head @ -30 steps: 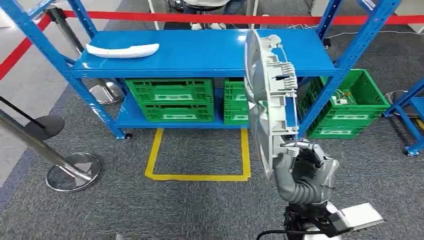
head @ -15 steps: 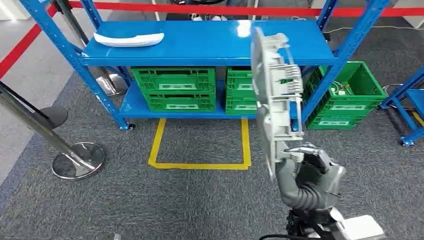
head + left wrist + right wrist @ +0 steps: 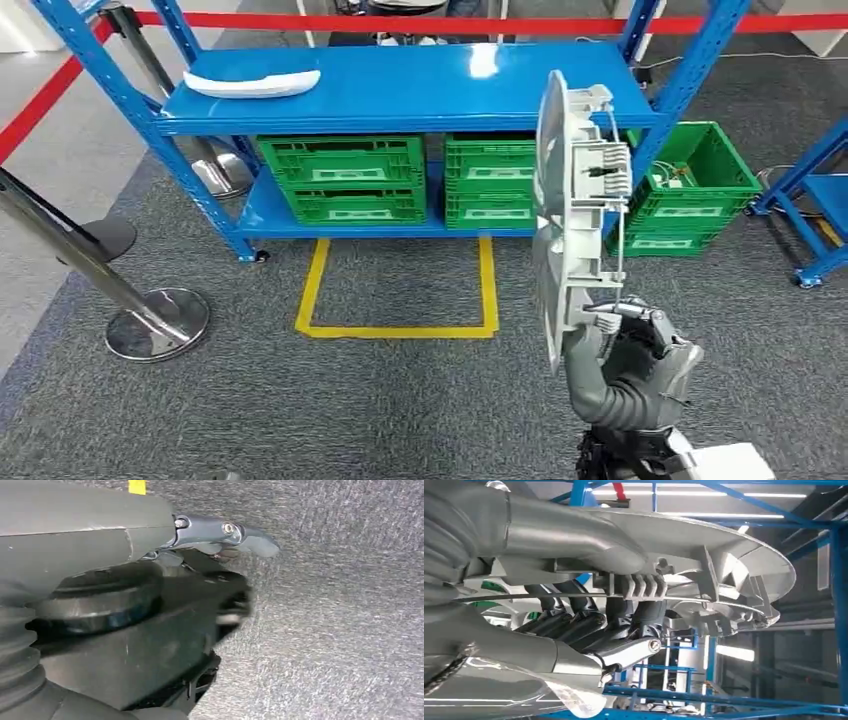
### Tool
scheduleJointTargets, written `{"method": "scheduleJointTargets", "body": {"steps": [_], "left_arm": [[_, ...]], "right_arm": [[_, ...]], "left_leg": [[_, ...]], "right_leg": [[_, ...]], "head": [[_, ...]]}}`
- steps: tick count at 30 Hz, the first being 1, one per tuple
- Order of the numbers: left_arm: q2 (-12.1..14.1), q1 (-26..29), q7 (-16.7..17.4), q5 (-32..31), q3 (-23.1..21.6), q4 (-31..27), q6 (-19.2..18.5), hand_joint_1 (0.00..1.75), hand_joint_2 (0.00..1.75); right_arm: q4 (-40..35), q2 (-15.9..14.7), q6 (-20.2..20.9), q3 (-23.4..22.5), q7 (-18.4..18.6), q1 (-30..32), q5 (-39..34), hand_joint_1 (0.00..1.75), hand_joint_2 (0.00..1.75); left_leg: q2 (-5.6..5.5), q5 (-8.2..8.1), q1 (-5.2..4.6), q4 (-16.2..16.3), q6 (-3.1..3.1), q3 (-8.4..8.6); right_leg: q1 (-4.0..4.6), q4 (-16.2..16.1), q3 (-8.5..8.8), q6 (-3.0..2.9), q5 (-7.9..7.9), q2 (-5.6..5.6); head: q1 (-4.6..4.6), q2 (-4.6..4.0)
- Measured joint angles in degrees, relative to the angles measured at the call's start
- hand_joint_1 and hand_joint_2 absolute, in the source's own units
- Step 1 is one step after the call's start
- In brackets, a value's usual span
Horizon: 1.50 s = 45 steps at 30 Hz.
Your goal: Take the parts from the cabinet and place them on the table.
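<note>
Right hand [image 3: 628, 345] is gripping the grey plastic part [image 3: 575, 205] at its lower edge, holding it upright on edge in front of the blue rack [image 3: 420, 95]. Whole view is shifting versus a second ago, so the robot is walking, carrying it off. White part [image 3: 252, 83] is lying on the rack's top shelf. Left hand [image 3: 220, 535]: grip unclear.

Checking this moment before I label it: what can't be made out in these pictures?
- Left hand: left wrist view, blurred, mostly behind its own dark cover; open or shut unclear.
- Right hand: head view, fingers partly behind the grey round part it holds.
- Green crate contents: too small.
</note>
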Motion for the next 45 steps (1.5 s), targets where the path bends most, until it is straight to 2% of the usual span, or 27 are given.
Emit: {"method": "scheduleJointTargets", "body": {"steps": [3, 5, 6, 8, 9, 10, 12, 14, 15, 19, 20, 21, 23, 24, 25, 27, 29, 30, 34, 35, 36, 38, 40, 41, 42, 44, 45], "left_arm": [[0.0, 0.0, 0.7, 0.0, 0.0, 0.0, 0.4, 0.0, 1.75], [-0.1, -0.1, 1.2, 0.1, 0.0, 0.0, 0.5, 0.0, 1.75], [-0.2, -0.2, 1.4, 0.1, 0.0, 0.0, 0.7, 0.0, 1.75], [-0.3, -0.2, 2.2, 0.2, 0.0, 0.0, 1.3, 0.0, 1.75], [-0.3, -0.2, 2.5, 0.2, 0.0, 0.0, 1.4, 0.0, 1.75], [-0.3, -0.2, 2.6, 0.2, 0.0, 0.0, 1.5, 0.0, 1.75], [-0.4, -0.2, 2.9, 0.1, 0.0, 0.0, 2.0, 0.0, 1.75], [-0.6, -0.2, 3.0, -0.2, 0.0, 0.0, 2.8, 0.0, 1.75], [-0.6, -0.3, 3.0, -0.5, 0.0, 0.0, 3.0, 0.0, 1.75], [-0.8, -0.3, 3.1, -0.9, 0.0, 0.0, 3.4, 0.0, 1.75], [-0.7, -0.3, 3.1, -1.1, 0.0, 0.0, 3.5, 0.0, 1.75], [-0.7, -0.3, 3.1, -1.1, 0.0, 0.0, 3.5, 0.0, 1.75], [-0.7, -0.3, 3.0, -1.1, 0.0, 0.0, 3.6, 0.0, 1.75], [-0.7, -0.4, 2.8, -1.2, 0.0, 0.0, 3.6, 0.0, 1.75], [-0.7, -0.3, 2.5, -1.1, 0.0, 0.0, 3.5, 0.0, 1.75], [-0.6, -0.3, 1.9, -0.9, 0.0, 0.0, 3.4, 0.0, 1.75], [-0.6, -0.5, 1.8, -0.8, 0.0, 0.0, 3.3, 0.0, 1.75], [-0.4, -0.6, 1.8, -0.8, 0.0, 0.0, 3.3, 0.0, 1.75], [-0.3, -0.4, 1.7, -0.8, 0.0, 0.0, 3.3, 0.0, 1.75], [-0.4, -0.3, 1.7, -0.8, 0.0, 0.0, 3.3, 0.0, 1.75], [-0.4, -0.4, 1.7, -0.8, 0.0, 0.0, 3.3, 0.0, 1.75], [-0.5, -0.5, 1.7, -0.8, 0.0, 0.0, 3.4, 0.0, 1.75], [-0.5, -0.4, 1.7, -0.9, 0.0, 0.0, 3.5, 0.0, 1.75], [-0.5, -0.3, 1.7, -0.9, 0.0, 0.0, 3.5, 0.0, 1.75], [-0.5, -0.3, 1.7, -0.9, 0.0, 0.0, 3.5, 0.0, 1.75], [-0.5, -0.4, 1.7, -1.1, 0.0, 0.0, 3.5, 0.0, 1.75], [-0.5, -0.4, 1.7, -1.1, 0.0, 0.0, 3.5, 0.0, 1.75]], "right_arm": [[-0.2, 0.0, -0.3, 0.0, 0.5, 0.1, 0.4, 1.75, 1.75], [-0.2, 0.0, -0.5, 0.0, 0.9, 0.2, 0.4, 1.75, 1.75], [-0.2, 0.0, -0.6, 0.0, 1.0, 0.2, 0.3, 1.75, 1.75], [-0.2, 0.0, -0.7, 0.1, 1.3, 0.3, 0.1, 1.75, 1.75], [-0.2, -0.1, -0.7, 0.2, 1.3, 0.4, 0.0, 1.75, 1.75], [-0.2, -0.1, -0.7, 0.2, 1.4, 0.5, -0.2, 1.75, 1.75], [-0.2, -0.2, -0.7, 0.2, 1.6, 0.9, -0.4, 1.75, 1.75], [-0.3, -0.2, -0.7, 0.2, 1.6, 0.9, -0.5, 1.75, 1.75], [-0.3, -0.2, -0.7, 0.2, 1.6, 0.9, -0.5, 1.75, 1.75], [-0.5, -0.2, -0.7, 0.2, 1.7, 1.3, -0.6, 1.75, 1.75], [-0.5, -0.2, -0.6, 0.2, 1.7, 1.3, -0.7, 1.75, 1.75], [-0.5, -0.2, -0.5, 0.1, 1.7, 1.3, -0.7, 1.75, 1.75], [-0.6, -0.2, -0.3, 0.0, 1.7, 1.3, -0.8, 1.75, 1.75], [-0.6, -0.2, -0.3, 0.0, 1.7, 1.3, -0.8, 1.75, 1.75], [-0.6, -0.2, -0.2, 0.0, 1.7, 1.3, -0.8, 1.75, 1.75], [-0.6, -0.2, -0.1, 0.0, 1.7, 1.3, -0.8, 1.75, 1.75], [-0.6, -0.2, 0.1, 0.0, 1.7, 1.4, -0.8, 1.75, 1.75], [-0.6, -0.2, 0.2, 0.0, 1.7, 1.4, -0.8, 1.75, 1.75], [-0.6, -0.2, 0.2, -0.1, 1.7, 1.4, -0.8, 1.75, 1.75], [-0.7, -0.2, 0.2, -0.1, 1.7, 1.5, -0.8, 1.75, 1.75], [-0.7, -0.2, 0.2, -0.1, 1.7, 1.5, -0.8, 1.75, 1.75], [-0.7, -0.2, 0.1, 0.0, 1.7, 1.5, -0.7, 1.75, 1.75], [-0.7, -0.3, 0.2, 0.0, 1.7, 1.6, -0.8, 1.75, 1.75], [-0.7, -0.3, 0.2, 0.1, 1.7, 1.8, -0.8, 1.75, 1.75], [-0.7, -0.3, 0.2, 0.2, 1.7, 1.9, -0.8, 1.75, 1.75], [-0.7, -0.3, 0.2, 0.2, 1.7, 1.7, -0.8, 1.75, 1.75], [-0.7, -0.3, 0.2, 0.2, 1.7, 1.6, -0.9, 1.75, 1.75]], "left_leg": [[0.06, -0.25, -0.35, -0.7, 0.77, -0.53], [0.22, -0.46, 0.23, -2.5, 1.35, 0.13], [0.19, -0.28, 0.21, -2.6, 1.69, 0.08], [0.25, -0.08, 0.07, -2.4, 1.9, -0.19], [0.29, -0.07, -0.02, -2.3, 1.92, -0.29], [0.29, -0.01, -0.1, -2.3, 1.99, -0.39], [0.23, 0.03, -0.16, -2.0, 1.99, -0.5], [0.17, -0.02, -0.16, -1.4, 1.91, -0.65], [0.15, 0.07, -0.54, -1.1, 1.52, -1.0], [0.11, 1.22, -0.53, -0.4, 0.32, -2.21], [0.05, 0.17, -0.38, 0.1, -0.01, -2.5], [0.14, -2.28, -0.37, 1.6, -0.49, -3.11], [0.14, -8.32, -0.02, 9.6, -1.09, -5.26], [0.14, -10.54, 0.06, 14.3, -1.24, -6.4], [0.14, -11.32, 0.09, 16.5, -1.28, -6.5], [0.14, -9.48, 0.08, 13.0, -1.0, -3.04], [0.13, -5.68, -0.07, 1.7, -0.07, 4.3], [0.17, -5.85, -0.33, -2.6, 0.63, 6.85], [0.23, -4.95, -0.88, -2.9, 1.26, 6.22], [0.43, -3.76, -0.26, -3.8, 1.7, 6.1], [0.58, -3.35, -0.32, -3.8, 1.92, 5.64], [0.65, -2.63, -0.37, -3.8, 2.45, 4.54], [0.79, -1.97, -0.46, -3.7, 2.44, 3.51], [0.79, -1.74, -0.46, -3.6, 2.38, 3.13], [0.76, -1.52, -0.45, -3.5, 2.27, 2.83], [0.69, -1.49, -0.32, -2.9, 2.09, 2.46], [0.71, -1.66, -0.33, -2.4, 1.79, 2.26]], "right_leg": [[-0.31, -0.1, -0.02, 1.05, 0.29, 0.03], [-0.26, 0.7, -0.87, 1.69, -0.97, 0.03], [-0.24, 2.9, -1.84, 1.8, -2.56, 0.05], [-0.27, 13.0, -6.4, 2.02, -7.35, 0.08], [-0.26, 16.8, -8.22, 2.11, -8.54, 0.08], [-0.27, 18.4, -9.05, 2.17, -8.49, 0.07], [-0.27, 13.6, -6.83, 2.04, -4.37, 0.07], [-0.29, 3.1, -1.67, 1.84, 0.65, 0.03], [-0.08, 2.0, -0.99, 1.8, -0.32, 0.07], [0.01, 2.3, -2.19, 0.43, 0.96, 0.3], [-0.37, 2.0, -2.45, -0.21, 1.53, -0.06], [-0.36, 2.0, -3.0, -0.59, 1.89, -0.08], [-0.31, 2.1, -4.2, -1.03, 2.82, -0.18], [-0.27, 2.1, -4.95, -1.07, 3.17, -0.17], [-0.25, 2.1, -5.59, -1.07, 3.62, -0.18], [-0.18, 2.1, -6.73, -0.94, 4.55, -0.14], [-0.04, 2.1, -7.45, -0.68, 5.43, -0.07], [-0.05, 2.2, -7.57, -0.48, 5.75, -0.15], [-0.22, 1.8, -7.83, 1.1, 7.19, -0.43], [-0.21, 2.1, -8.2, 1.44, 7.06, -0.32], [-0.26, 3.1, -9.23, 1.57, 5.47, -0.08], [-0.31, 10.9, -12.14, 1.86, -0.01, 0.02], [-0.31, 19.0, -14.78, 2.2, -3.51, 0.03], [-0.36, 19.4, -14.4, 2.25, -3.35, 0.01], [-0.39, 17.1, -12.24, 2.3, -1.96, 0.0], [-0.44, 6.7, -5.53, 2.22, 2.0, -0.06], [-0.47, 2.4, -3.15, 2.12, 1.93, -0.09]], "head": [[-0.04, 0.0], [0.06, 0.0], [0.31, 0.0], [0.35, 0.0], [0.42, 0.0], [0.39, 0.0], [0.39, 0.0], [0.42, 0.0], [0.39, 0.0], [0.33, 0.0], [0.46, 0.0], [0.11, 0.0], [0.0, 0.0], [-0.02, -0.02], [0.0, 0.0], [0.0, 0.0], [-0.02, 0.0], [0.02, 0.0], [0.02, 0.0], [0.04, 0.0], [0.13, 0.0], [0.37, 0.0], [0.37, 0.0], [0.26, 0.0], [0.35, 0.0], [0.35, 0.0], [0.35, 0.0]]}}
